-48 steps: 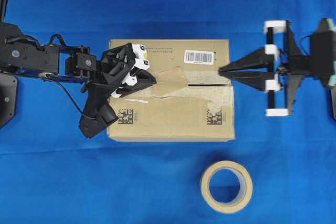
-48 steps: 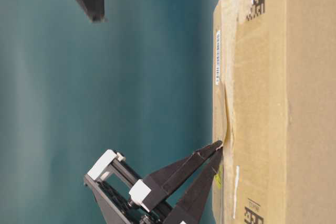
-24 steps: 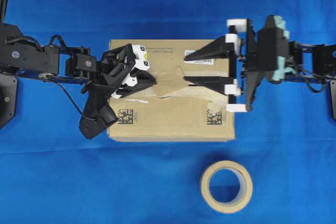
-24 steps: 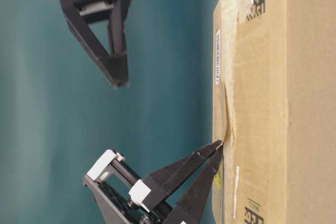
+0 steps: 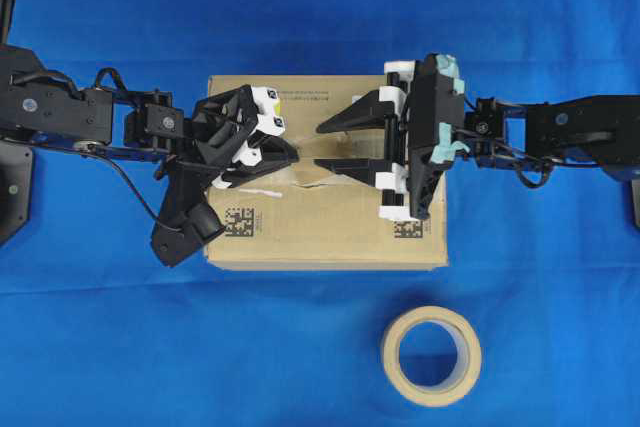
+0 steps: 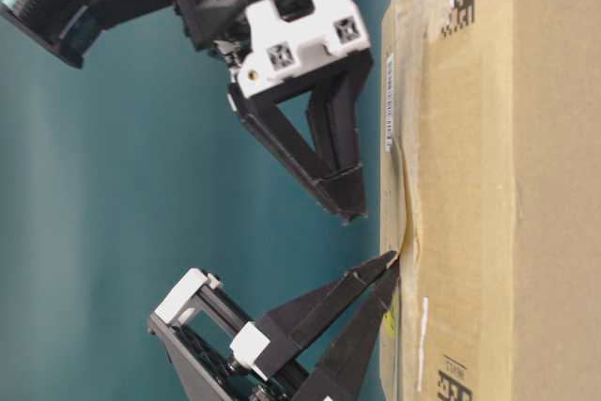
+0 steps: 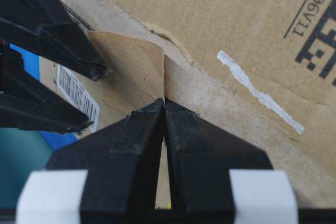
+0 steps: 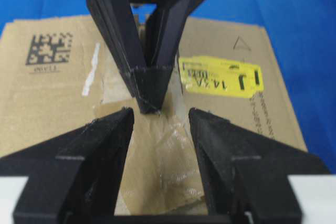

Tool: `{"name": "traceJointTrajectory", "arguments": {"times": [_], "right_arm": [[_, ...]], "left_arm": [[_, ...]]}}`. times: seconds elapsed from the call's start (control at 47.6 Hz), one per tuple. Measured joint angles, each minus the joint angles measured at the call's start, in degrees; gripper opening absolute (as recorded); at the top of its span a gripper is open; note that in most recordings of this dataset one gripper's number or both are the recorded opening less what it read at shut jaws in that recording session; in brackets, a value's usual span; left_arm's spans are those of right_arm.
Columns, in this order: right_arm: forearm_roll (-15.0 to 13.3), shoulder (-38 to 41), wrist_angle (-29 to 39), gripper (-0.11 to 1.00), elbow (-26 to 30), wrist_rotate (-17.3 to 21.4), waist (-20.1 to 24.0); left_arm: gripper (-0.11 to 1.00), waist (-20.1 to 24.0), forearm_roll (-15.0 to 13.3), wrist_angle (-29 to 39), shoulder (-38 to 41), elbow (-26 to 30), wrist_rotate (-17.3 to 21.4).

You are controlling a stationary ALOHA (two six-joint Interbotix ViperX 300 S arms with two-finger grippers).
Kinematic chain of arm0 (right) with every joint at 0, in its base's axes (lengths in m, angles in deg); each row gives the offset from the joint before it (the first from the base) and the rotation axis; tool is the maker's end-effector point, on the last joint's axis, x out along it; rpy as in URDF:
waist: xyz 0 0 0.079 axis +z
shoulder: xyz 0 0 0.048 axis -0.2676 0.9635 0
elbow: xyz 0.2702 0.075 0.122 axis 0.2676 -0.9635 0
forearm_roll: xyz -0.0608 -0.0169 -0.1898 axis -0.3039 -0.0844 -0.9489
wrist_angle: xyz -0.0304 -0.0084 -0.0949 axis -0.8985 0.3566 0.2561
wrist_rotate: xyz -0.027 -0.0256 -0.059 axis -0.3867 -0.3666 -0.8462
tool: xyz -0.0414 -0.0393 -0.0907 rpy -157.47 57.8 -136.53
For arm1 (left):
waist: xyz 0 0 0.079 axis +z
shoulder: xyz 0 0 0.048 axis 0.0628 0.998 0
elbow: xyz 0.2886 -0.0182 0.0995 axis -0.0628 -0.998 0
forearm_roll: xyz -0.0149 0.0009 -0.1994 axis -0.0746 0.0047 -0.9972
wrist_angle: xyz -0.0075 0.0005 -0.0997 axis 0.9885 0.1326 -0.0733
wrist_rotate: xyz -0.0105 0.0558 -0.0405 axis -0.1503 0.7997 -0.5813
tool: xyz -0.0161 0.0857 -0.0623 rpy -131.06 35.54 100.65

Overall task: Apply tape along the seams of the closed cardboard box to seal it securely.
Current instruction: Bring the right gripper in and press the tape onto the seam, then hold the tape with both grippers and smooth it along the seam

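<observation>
The cardboard box point(image 5: 330, 232) lies flat on the blue cloth. My left gripper point(image 5: 296, 154) is shut on one end of the tan tape point(image 5: 342, 146) and holds it at the box top, near the yellow sticker point(image 8: 220, 77). In the left wrist view its jaws point(image 7: 164, 103) pinch the tape point(image 7: 131, 72). The tape bows slightly off the box in the table-level view point(image 6: 406, 199). My right gripper point(image 5: 321, 147) is open and hovers over the tape's free end point(image 8: 157, 166), one finger on each side, facing the left gripper's tip point(image 8: 150, 98). The seam is hidden under tape and grippers.
A beige tape roll point(image 5: 431, 356) lies on the cloth in front of the box, toward the right. The white barcode label point(image 7: 79, 98) sits beside the tape. Two black codes point(image 5: 238, 222) mark the box's near flap. Blue cloth point(image 5: 320, 7) surrounds the box.
My right gripper has moved from beyond the box's right edge leftward over the box, opened, and come down toward the tape's free end. The left gripper and tape have stayed put.
</observation>
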Motion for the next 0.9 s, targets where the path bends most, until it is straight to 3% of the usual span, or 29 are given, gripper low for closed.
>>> {"name": "traceJointTrajectory", "arguments": {"times": [0.693,0.903], "right_arm": [[5.2,5.7,-1.9,0.48,0.3,0.1,2.1],[5.5,6.0,-2.2,0.48,0.3,0.1,2.1]], "left_arm": [[0.0,-0.4,-0.1,0.3,0.1,-0.1,0.0],[0.0,0.0,0.0,1.5,0.1,-0.2,-0.2]]}}
